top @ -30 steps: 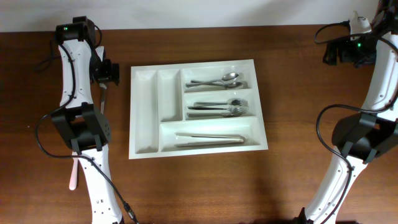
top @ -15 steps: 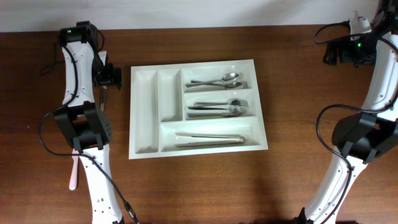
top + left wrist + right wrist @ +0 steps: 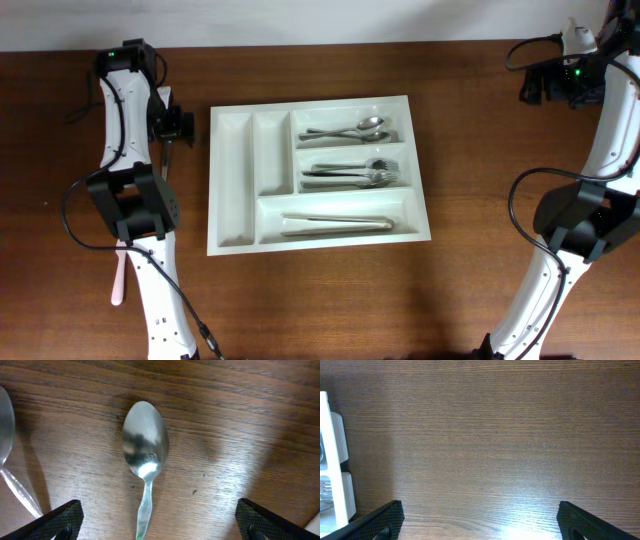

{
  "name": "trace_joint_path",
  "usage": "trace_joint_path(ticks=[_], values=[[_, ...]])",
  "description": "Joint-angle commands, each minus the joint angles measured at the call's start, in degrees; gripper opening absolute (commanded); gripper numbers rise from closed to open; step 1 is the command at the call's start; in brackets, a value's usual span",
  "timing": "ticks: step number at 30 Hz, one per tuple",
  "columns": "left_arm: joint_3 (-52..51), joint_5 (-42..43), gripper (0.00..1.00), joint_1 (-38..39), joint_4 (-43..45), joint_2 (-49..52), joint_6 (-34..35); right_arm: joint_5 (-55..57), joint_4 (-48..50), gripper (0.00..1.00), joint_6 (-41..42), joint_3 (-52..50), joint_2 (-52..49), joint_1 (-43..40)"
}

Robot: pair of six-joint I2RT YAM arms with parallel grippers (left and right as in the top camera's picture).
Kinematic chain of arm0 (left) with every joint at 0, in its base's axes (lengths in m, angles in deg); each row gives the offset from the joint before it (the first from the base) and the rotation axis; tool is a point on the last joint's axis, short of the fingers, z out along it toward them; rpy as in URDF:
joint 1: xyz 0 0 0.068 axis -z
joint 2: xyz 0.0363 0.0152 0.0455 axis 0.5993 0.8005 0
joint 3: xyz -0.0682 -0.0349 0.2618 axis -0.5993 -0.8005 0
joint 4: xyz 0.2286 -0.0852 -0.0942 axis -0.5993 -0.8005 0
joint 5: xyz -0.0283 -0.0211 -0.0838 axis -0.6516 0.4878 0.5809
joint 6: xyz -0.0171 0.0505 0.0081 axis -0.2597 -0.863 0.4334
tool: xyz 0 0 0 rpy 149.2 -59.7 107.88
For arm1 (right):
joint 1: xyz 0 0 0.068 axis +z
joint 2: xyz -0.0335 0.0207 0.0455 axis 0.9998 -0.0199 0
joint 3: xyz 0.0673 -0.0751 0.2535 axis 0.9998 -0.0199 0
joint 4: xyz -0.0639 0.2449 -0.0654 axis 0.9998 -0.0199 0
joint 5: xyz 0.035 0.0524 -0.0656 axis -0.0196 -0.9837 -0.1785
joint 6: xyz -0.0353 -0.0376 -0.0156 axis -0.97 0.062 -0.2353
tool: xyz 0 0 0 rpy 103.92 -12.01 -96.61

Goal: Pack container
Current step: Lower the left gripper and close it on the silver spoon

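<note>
Entry, left arm: my left gripper [image 3: 159, 525] hung with fingers spread wide, holding nothing, above a silver metal spoon [image 3: 145, 455] lying flat near the far left corner of the dark brown wooden table [image 3: 320, 310]; a second silvery utensil [image 3: 7, 435] lay just beside it, mostly cut off from view.

Entry, right arm: my right gripper [image 3: 480, 525] was likewise spread and empty, over bare wood by the far right corner.

Entry, container: large white rectangular plastic cutlery tray [image 3: 232, 180], mid-table towards the far edge; spoons [image 3: 352, 130], forks [image 3: 357, 172] and long steel pieces [image 3: 336, 222] in its three long compartments; both narrow ones bare.

Step, as I judged: lining up a pick; next I needed to descend, pinch the neck squarely, then carry it to the spoon compartment.

Surroundings: a pink handle [image 3: 118, 282] near the left edge; pale wall beyond the far edge.
</note>
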State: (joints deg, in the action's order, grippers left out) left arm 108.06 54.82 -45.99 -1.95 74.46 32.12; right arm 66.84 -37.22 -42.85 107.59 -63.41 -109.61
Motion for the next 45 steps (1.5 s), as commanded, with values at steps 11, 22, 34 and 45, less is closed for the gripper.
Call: trace_joint_path(ticks=[11,22,34,45], values=[[0.55,0.66,0.99,-0.55,1.7,3.04,-5.05,0.11,0.15,0.99,0.09,-0.31,0.83,-0.28],[0.55,3.37,0.94,-0.55,1.57,3.06,-5.01,0.11,0.15,0.99,0.09,-0.31,0.83,-0.28],[0.55,5.2,0.94,-0.55,0.57,3.26,-4.79,0.11,0.15,0.99,0.09,-0.31,0.83,-0.28],[0.55,5.14,0.57,-0.55,0.63,3.26,-4.79,0.11,0.15,0.99,0.09,-0.31,0.83,-0.28]])
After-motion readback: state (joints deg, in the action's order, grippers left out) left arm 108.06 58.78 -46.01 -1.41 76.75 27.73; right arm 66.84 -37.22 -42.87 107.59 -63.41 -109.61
